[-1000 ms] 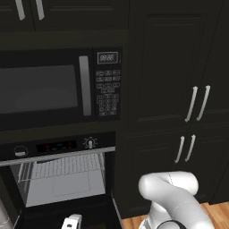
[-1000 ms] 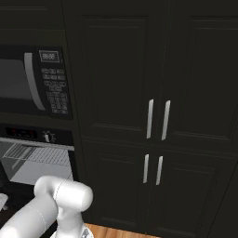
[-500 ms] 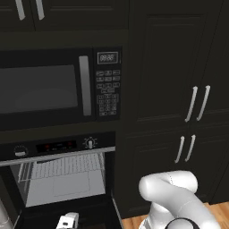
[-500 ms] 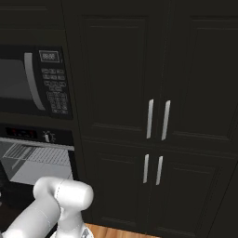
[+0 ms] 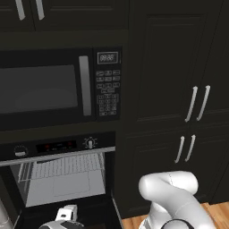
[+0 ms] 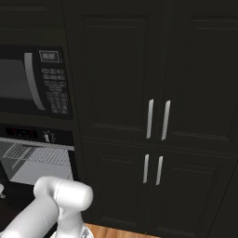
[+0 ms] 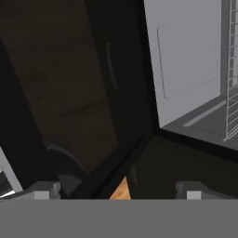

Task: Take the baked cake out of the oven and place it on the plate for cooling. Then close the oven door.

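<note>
The oven (image 5: 58, 147) sits under the microwave, its grey cavity (image 5: 62, 183) exposed with a wire rack (image 5: 67, 165) inside. The oven door (image 5: 96, 214) hangs dropped down in front. My gripper (image 5: 66, 214) is low over that door, just outside the cavity. In the hand view my gripper (image 7: 118, 190) is open, fingertips (image 7: 46, 190) far apart with nothing between them, and the cavity wall (image 7: 186, 60) lies ahead on the right. The cake is out of view. A dark round shape (image 7: 60, 162) lies at lower left; I cannot tell whether it is the plate.
A black microwave (image 5: 49, 87) with a keypad is above the oven. Tall dark cabinets (image 5: 188, 107) with silver handles stand to the right. A strip of wood floor (image 5: 134, 221) shows beside the arm's white elbow (image 5: 170, 188).
The jaws have gone from partly closed to wide open. The hand has shifted slightly left over the door. The oven, its door and the cameras have not moved.
</note>
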Controlling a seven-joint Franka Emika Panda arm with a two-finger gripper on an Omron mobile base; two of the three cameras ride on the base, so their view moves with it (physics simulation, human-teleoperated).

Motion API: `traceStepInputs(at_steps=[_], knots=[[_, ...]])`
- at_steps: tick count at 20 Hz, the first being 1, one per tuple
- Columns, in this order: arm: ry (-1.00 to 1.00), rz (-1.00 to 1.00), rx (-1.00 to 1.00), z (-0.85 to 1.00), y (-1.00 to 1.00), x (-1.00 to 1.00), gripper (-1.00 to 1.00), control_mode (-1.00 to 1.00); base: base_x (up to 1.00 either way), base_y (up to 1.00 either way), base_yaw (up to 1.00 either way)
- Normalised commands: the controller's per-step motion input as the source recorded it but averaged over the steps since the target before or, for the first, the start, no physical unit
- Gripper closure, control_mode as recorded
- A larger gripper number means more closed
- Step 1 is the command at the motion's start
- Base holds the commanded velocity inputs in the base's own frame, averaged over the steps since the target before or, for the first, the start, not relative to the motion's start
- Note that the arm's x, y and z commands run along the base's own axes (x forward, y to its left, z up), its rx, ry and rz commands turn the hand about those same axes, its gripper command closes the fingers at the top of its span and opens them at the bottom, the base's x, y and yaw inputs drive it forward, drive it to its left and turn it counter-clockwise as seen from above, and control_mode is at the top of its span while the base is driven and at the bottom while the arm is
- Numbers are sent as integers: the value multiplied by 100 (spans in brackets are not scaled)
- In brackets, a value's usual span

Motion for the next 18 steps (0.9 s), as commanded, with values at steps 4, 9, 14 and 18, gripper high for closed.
traceStepInputs(at_steps=[4,9,14,18], knots=[[-1,5,-10,-10,-2,42,-100,-100,0,0,0],[-4,2,-13,-8,3,42,-100,-100,0,0,0],[-4,1,-12,-6,5,43,-100,-100,0,0,0],[-37,5,-20,-15,13,17,-100,-100,0,0,0]])
